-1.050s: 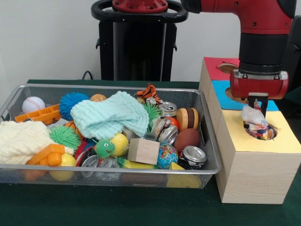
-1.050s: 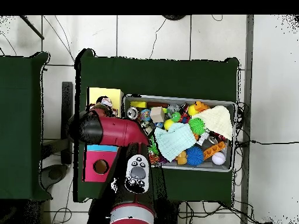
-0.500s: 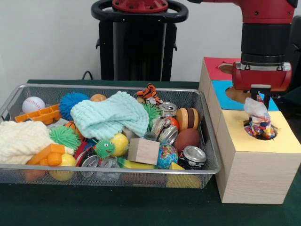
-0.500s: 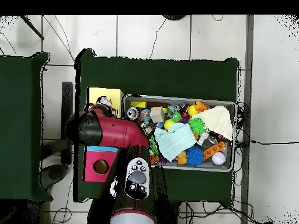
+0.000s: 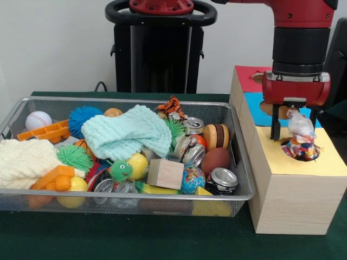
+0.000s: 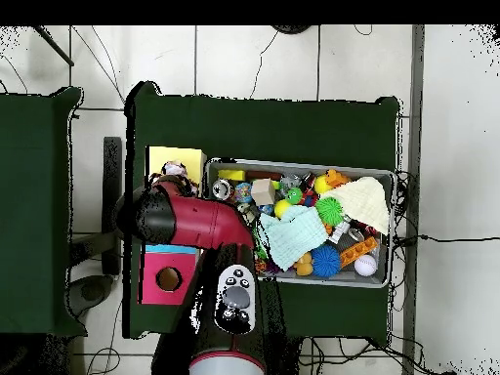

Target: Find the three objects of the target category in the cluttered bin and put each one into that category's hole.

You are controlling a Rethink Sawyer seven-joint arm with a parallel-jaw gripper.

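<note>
A crumpled, colourful plastic wrapper [image 5: 299,138] stands in the round hole [image 5: 312,156] of the yellow box top [image 5: 303,165], its clear upper end sticking out. My gripper [image 5: 294,129] hangs open just above that hole, one finger on each side of the wrapper and neither touching it. In the overhead view the red arm [image 6: 190,223] covers the gripper, and only a bit of the wrapper [image 6: 174,173] shows beside the yellow top [image 6: 176,156]. The wire-mesh bin [image 5: 245,179] lies left of the box, full of mixed items.
The wooden box also has a blue top [image 5: 255,105] and a red top [image 5: 249,76], each with a hole. The bin holds crushed cans [image 5: 223,179], a teal cloth [image 5: 126,134], a wooden block [image 5: 165,173], a baseball [image 5: 38,119], spiky balls and orange bricks.
The gripper has opened and let go of the wrapper, which now rests in the yellow hole. The arm has risen slightly and its fingers have spread apart.
</note>
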